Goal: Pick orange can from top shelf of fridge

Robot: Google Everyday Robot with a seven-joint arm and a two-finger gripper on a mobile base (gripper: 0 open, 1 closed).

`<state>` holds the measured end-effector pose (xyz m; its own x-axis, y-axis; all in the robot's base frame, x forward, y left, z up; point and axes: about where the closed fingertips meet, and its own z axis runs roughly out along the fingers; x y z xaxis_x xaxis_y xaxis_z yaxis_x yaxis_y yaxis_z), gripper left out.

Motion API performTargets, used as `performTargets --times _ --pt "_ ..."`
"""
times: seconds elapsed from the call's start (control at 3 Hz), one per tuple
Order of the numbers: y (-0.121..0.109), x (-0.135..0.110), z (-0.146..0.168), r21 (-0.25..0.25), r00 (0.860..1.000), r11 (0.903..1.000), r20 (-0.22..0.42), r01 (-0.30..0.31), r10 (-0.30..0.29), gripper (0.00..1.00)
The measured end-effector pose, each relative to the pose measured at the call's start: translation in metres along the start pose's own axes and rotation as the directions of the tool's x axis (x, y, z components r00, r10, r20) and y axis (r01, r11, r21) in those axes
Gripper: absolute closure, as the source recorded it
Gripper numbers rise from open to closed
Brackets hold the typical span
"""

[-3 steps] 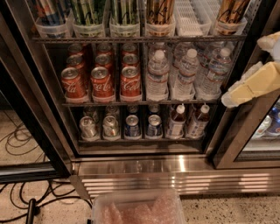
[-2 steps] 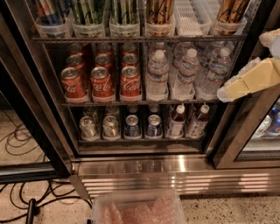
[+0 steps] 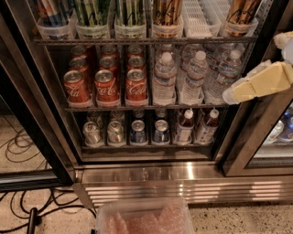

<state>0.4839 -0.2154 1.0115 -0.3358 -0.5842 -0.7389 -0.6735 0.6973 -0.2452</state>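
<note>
Two copper-orange cans stand in clear plastic cups at the front of the fridge's top shelf (image 3: 146, 41). One orange can (image 3: 167, 11) is right of centre, and another (image 3: 242, 13) is at the far right. Their tops are cut off by the frame edge. White ribbed lane dividers (image 3: 197, 18) lie between them. My gripper (image 3: 238, 91), on a cream-coloured arm, comes in from the right edge. It is below the top shelf, level with the water bottles, and in front of the right door frame. It touches no can.
Green-striped tall cans (image 3: 91, 11) fill the top shelf's second and third lanes from the left. Red cola cans (image 3: 107, 84) and water bottles (image 3: 194, 75) fill the middle rack. Small cans (image 3: 123, 132) and bottles sit on the bottom rack. A clear plastic bin (image 3: 144, 219) stands below the steel base panel (image 3: 183, 183). Cables (image 3: 23, 146) lie on the floor at left.
The cream arm with the gripper has moved a little to the left, toward the fridge opening. The cans and bottles have not moved.
</note>
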Motion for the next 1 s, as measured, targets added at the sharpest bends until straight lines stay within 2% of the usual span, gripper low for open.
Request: performTargets --times 0.33,0.67,1.0 --pt "0.008 -0.007 0.004 0.056 0.991 0.9945 0.11 -0.089 0.082 0.0" --pt "0.003 -0.03 0.012 0.108 0.963 0.9806 0.231 -0.164 0.135 0.0" --pt "-0.005 -0.044 0.018 0.153 0.931 0.9572 0.314 -0.246 0.189 0.0"
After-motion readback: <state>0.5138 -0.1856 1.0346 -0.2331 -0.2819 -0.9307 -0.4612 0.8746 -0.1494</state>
